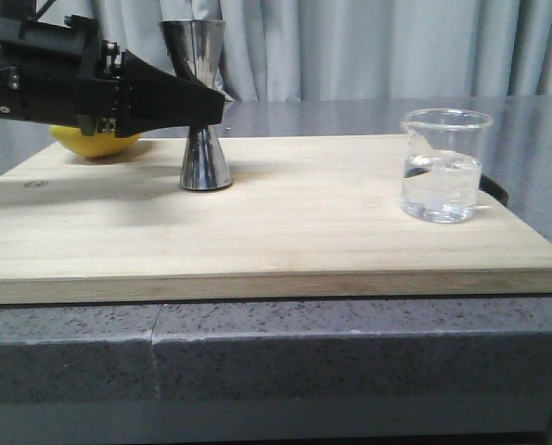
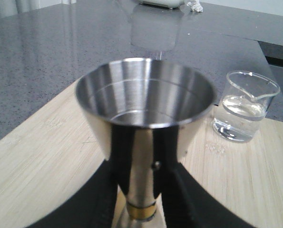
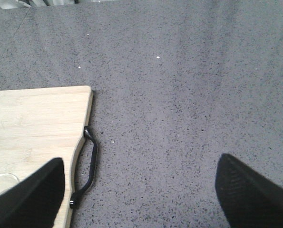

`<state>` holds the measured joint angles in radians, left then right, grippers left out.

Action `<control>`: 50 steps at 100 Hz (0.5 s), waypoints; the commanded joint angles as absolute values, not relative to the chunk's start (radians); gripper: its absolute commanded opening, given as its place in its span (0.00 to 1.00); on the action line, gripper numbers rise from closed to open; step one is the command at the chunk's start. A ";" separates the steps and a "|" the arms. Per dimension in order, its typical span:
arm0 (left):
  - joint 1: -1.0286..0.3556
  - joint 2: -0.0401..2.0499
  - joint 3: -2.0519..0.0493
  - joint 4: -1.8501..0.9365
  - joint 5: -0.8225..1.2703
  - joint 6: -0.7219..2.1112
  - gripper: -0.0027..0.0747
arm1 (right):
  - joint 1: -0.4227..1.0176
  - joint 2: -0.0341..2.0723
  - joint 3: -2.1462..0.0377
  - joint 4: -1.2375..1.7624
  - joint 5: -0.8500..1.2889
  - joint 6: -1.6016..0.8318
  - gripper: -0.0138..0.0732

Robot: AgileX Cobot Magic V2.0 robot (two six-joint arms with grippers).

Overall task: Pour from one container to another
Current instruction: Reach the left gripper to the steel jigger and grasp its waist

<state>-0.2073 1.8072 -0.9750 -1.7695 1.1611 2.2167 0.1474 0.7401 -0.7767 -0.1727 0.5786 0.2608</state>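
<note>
The steel jigger (image 1: 205, 148) stands upright on the wooden board (image 1: 285, 232), left of centre. My left gripper (image 1: 212, 106) reaches in from the left and is shut on the jigger (image 2: 145, 102) just above its gold waist, a black finger (image 2: 91, 194) on each side. The clear glass beaker (image 1: 443, 167), about half full of clear liquid, stands on the board's right end and shows in the left wrist view as the beaker (image 2: 245, 111) beyond the jigger. My right gripper (image 3: 139, 190) hangs open over the grey counter beside the board's right edge, holding nothing.
A yellow lemon (image 1: 95, 142) lies behind my left arm at the board's back left. A black handle (image 3: 90, 164) sticks out from the board's right edge (image 3: 79, 137). Grey speckled countertop (image 3: 189, 109) surrounds the board; curtains hang behind.
</note>
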 commanded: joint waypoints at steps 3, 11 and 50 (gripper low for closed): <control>-0.218 1.771 -1.008 -1.842 1.279 2.210 0.28 | 0.148 0.738 -0.811 -0.184 0.506 0.252 0.83; -0.218 1.771 -1.013 -1.842 1.279 2.210 0.28 | 0.148 0.738 -0.811 -0.184 0.506 0.252 0.83; -0.218 1.710 -1.040 -1.842 1.279 2.161 0.28 | 0.148 0.738 -0.811 -0.184 0.506 0.250 0.83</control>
<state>-0.2109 1.7858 -1.0089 -1.7675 1.1553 2.1718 0.1474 0.7401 -0.7767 -0.1727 0.5786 0.2608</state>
